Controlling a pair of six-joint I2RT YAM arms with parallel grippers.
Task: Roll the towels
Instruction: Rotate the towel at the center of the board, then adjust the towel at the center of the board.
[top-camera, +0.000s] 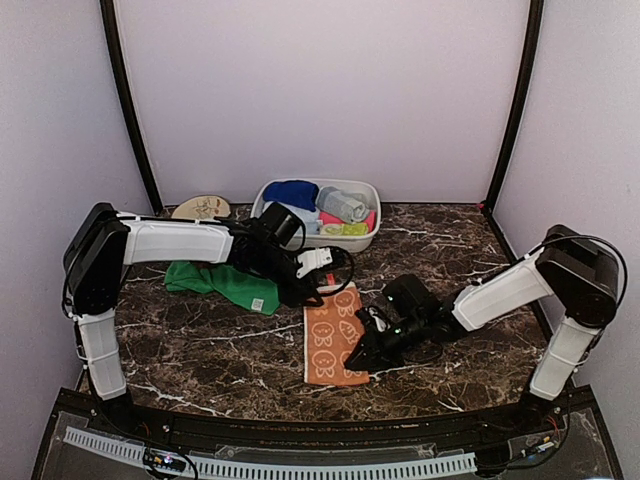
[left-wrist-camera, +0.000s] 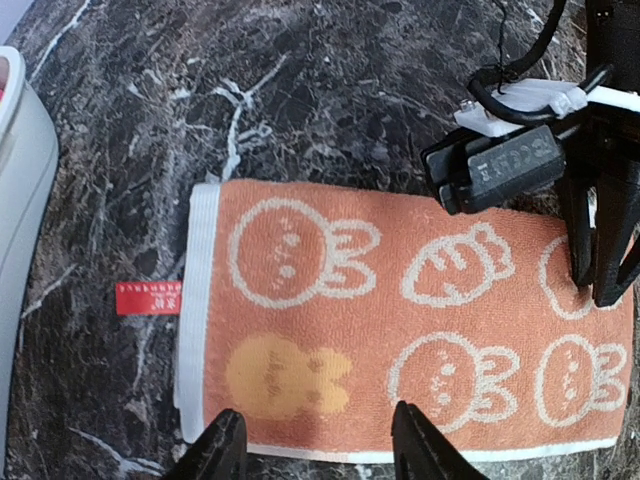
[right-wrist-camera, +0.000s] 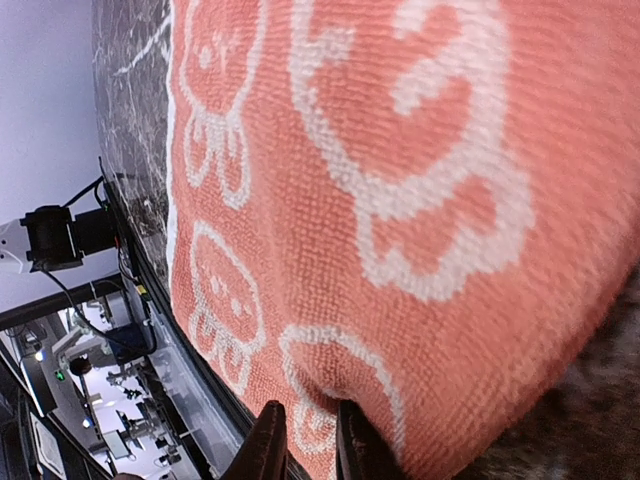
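The orange towel (top-camera: 334, 341) with cream rabbit and carrot prints lies flat, lengthwise, at the table's middle. My left gripper (top-camera: 313, 291) hovers open over its far end; in the left wrist view (left-wrist-camera: 320, 452) the fingers straddle the towel's (left-wrist-camera: 400, 300) long edge. My right gripper (top-camera: 358, 358) is at the near right corner and is shut on a pinched fold of the towel (right-wrist-camera: 400, 200), as the right wrist view (right-wrist-camera: 305, 450) shows. The green towel (top-camera: 225, 283) lies crumpled under my left arm. The rust-brown towel is out of view.
A white oval basin (top-camera: 368, 238) at the back middle holds several rolled cloths; its wall shows in the left wrist view (left-wrist-camera: 22, 200). A tan disc (top-camera: 200, 208) lies at the back left. The towel's red tag (left-wrist-camera: 148, 297) lies on the marble.
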